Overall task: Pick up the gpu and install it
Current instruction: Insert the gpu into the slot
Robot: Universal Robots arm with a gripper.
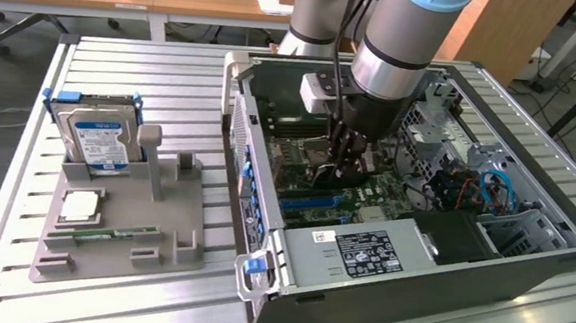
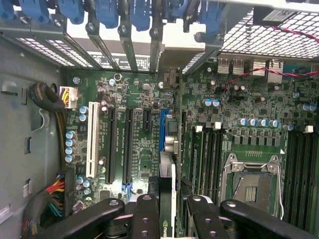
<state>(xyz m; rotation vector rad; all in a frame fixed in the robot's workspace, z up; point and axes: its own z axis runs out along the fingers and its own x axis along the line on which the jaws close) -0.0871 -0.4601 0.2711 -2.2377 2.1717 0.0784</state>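
Your black-fingered gripper (image 2: 172, 205) is half closed, pinching the gpu (image 2: 168, 172), a thin, flat, dark expansion card. The card stands edge-on over the long blue slot (image 2: 162, 127) of the green motherboard (image 2: 142, 164), inside the open grey computer case (image 1: 534, 264). Treat it as light, stiff and fragile, and grip its flat faces near the top edge. You cannot tell whether its contact edge sits in the slot, and its bracket end is hard to make out.

1 robot arm (image 1: 409, 37), 1 gripper (image 1: 344, 161), 1 gpu (image 2: 168, 164), 1 open computer case (image 1: 445, 299), 1 power supply (image 1: 359, 253), 1 hard drive (image 1: 98, 137), 1 memory stick (image 1: 109, 233), 1 processor chip (image 1: 80, 205), 1 grey holder tray (image 1: 153, 224).
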